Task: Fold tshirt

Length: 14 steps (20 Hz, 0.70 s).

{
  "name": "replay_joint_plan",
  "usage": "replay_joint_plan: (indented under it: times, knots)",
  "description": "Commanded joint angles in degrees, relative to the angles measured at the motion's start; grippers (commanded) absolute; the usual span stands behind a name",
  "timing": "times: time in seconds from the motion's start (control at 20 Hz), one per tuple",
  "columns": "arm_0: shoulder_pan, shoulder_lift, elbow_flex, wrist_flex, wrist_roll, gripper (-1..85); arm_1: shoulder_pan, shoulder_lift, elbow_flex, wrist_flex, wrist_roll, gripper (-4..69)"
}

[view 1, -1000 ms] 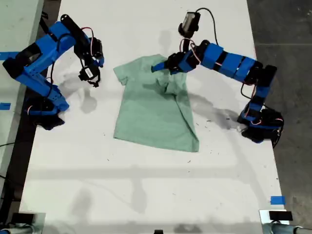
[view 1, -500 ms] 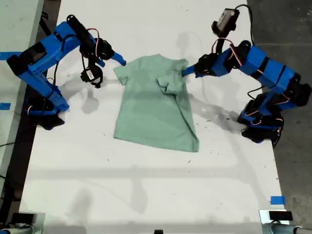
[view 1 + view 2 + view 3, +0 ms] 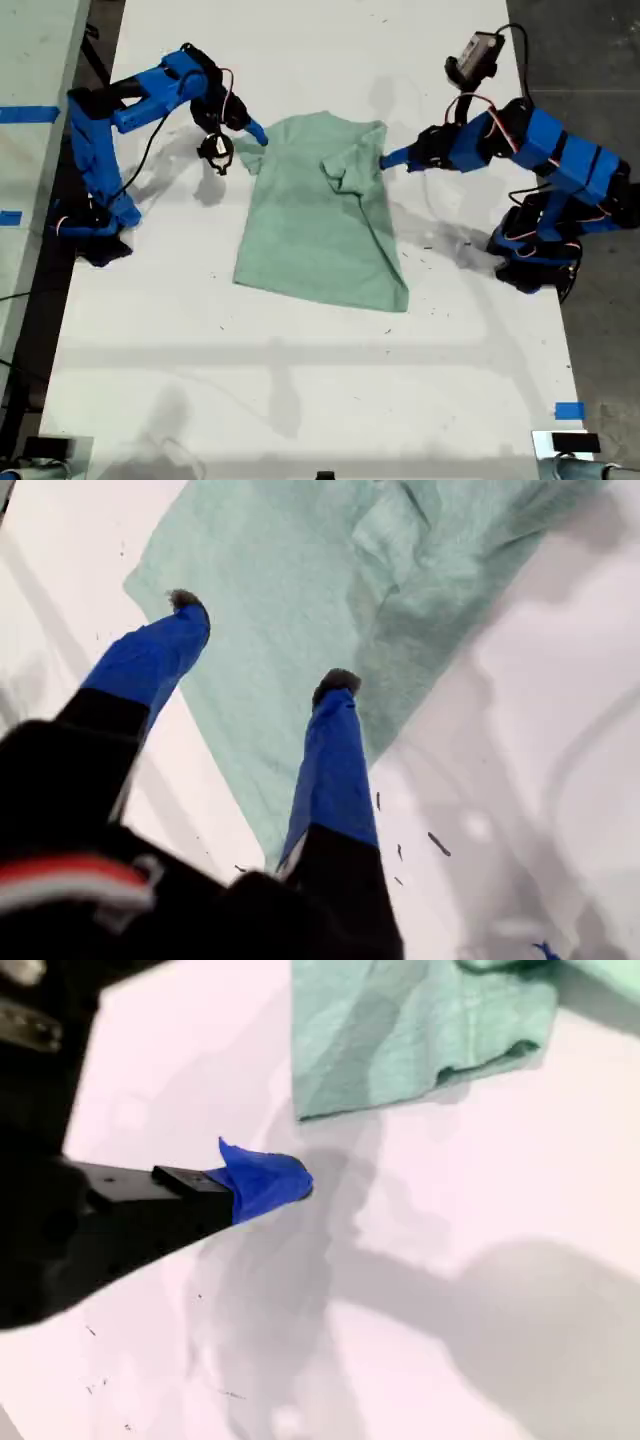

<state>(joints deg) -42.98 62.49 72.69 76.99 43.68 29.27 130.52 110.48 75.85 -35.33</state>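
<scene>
The pale mint tshirt (image 3: 310, 230) lies flat on the white table, with one sleeve (image 3: 345, 172) folded in over its chest. My first gripper (image 3: 388, 158) hovers open just off the shirt's edge at the exterior view's right. In the first wrist view its gripper (image 3: 262, 640) holds nothing above the tshirt (image 3: 280, 590). My second gripper (image 3: 255, 133) reaches in from the exterior view's left to the spread sleeve. The second wrist view shows a single blue tip of this gripper, open and empty, over bare table just short of the sleeve (image 3: 400, 1020).
The arm bases stand at the table's sides in the exterior view, one at the left (image 3: 95, 225) and one at the right (image 3: 535, 260). Blue tape (image 3: 570, 410) marks the near right corner. Dark floor (image 3: 590, 50) lies past the right edge.
My first gripper let go of the folded sleeve and drew back from the chest to the shirt's edge. My second arm swung in from the exterior view's left to the spread sleeve.
</scene>
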Motion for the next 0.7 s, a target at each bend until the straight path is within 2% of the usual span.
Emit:
replay_joint_plan:
  times: [0.0, 0.1, 0.2, 0.25, 0.5, 0.65]
  knots:
    - [-1.05, -6.24, -6.24, -0.18, 0.53, 35.0, -1.32, 3.96, 0.44, 0.26, 1.05, 22.0]
    - [-1.32, -12.48, -10.46, 1.49, 0.44, 31.2, -1.41, 6.24, 1.85, 0.26, 1.49, 21.8]
    - [-1.05, -16.26, -13.45, 2.55, 0.44, 7.4, -1.49, 8.17, 3.69, 0.26, 2.02, 21.1]
    - [-0.53, -16.79, -13.97, 2.46, 0.70, 0.5, -1.49, 8.96, 4.66, 0.26, 2.29, 20.9]
    - [1.32, -13.71, -14.06, 1.41, 0.18, 0.1, -1.32, 11.07, 7.21, -0.26, 3.25, 19.5]
    - [1.58, -6.86, -14.94, 6.33, -0.70, 0.1, -1.41, 11.51, 8.00, -0.18, 3.78, 18.9]
